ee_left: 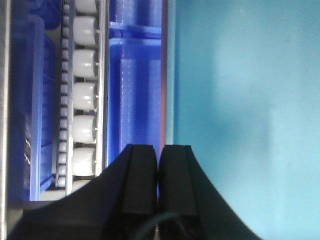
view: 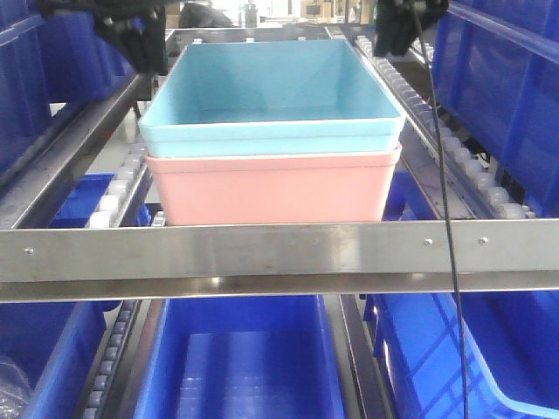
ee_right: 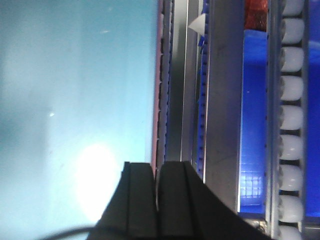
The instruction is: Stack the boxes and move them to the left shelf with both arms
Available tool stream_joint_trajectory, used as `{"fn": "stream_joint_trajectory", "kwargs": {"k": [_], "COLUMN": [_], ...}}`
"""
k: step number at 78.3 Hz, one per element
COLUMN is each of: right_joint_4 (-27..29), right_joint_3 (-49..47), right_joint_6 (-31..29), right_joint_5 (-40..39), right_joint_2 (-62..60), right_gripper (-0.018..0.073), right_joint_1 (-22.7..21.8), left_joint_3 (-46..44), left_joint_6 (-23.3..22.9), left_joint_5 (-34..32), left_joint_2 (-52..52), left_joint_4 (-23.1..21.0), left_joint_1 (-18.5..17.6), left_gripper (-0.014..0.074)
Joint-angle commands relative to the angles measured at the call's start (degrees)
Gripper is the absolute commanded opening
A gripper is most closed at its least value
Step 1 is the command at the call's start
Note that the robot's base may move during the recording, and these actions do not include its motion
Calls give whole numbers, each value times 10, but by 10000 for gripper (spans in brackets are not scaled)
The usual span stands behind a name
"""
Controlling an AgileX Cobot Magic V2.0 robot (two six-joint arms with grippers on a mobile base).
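The light blue box (view: 271, 96) sits nested in the salmon pink box (view: 275, 188) on the left shelf, just behind its steel front bar (view: 279, 249). My left gripper (view: 144, 48) hangs over the stack's far left corner. In the left wrist view it (ee_left: 158, 147) is shut, above the blue box's left rim (ee_left: 170, 75). My right gripper (view: 393, 39) hangs over the far right corner. In the right wrist view it (ee_right: 155, 165) is shut, above the right rim, with the blue box's inside (ee_right: 75, 75) to its left. I see nothing held between either pair of jaws.
White roller rails run along both sides of the stack (view: 118, 188) (view: 463, 157). Deep blue bins stand on the level below (view: 240, 358) and at both sides (view: 507, 96). A black cable (view: 447, 218) hangs down at the right.
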Motion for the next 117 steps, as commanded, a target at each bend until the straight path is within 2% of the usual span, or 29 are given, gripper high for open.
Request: {"fn": "stream_joint_trajectory", "kwargs": {"k": [1, 16, 33, 45, 58, 69, 79, 94, 106, 117], "right_joint_4": [-7, -8, -13, -19, -22, -40, -40, -40, -40, -40], "right_joint_3": [-14, 30, 151, 277, 431, 571, 673, 774, 794, 794], "right_joint_6": [-15, -29, -39, -47, -47, -47, -47, -47, -47, -47], "right_joint_5": [-16, -37, -124, -221, -348, -446, -482, -484, -482, -482], "right_joint_2": [-59, -120, -223, -310, -414, -525, -624, -775, -848, -860], "right_gripper": [50, 50, 50, 50, 50, 50, 50, 50, 50, 50], "right_joint_1": [3, 15, 49, 74, 79, 79, 79, 79, 79, 79], "left_joint_3": [-8, 80, 254, 390, 517, 627, 715, 810, 841, 842], "left_joint_6": [5, 5, 5, 5, 5, 5, 5, 5, 5, 5], "left_joint_5": [-26, -70, -179, -263, -339, -406, -472, -480, -474, -475], "left_joint_2": [-71, -150, -267, -365, -476, -577, -669, -817, -906, -930], "left_joint_4": [9, 9, 7, 7, 14, 52, 77, 77, 77, 77], "left_joint_1": [-6, -6, -6, -6, -6, -6, -6, -6, -6, -6], "left_gripper": [-6, -6, -6, -6, -4, 1, 1, 0, 0, 0]}}
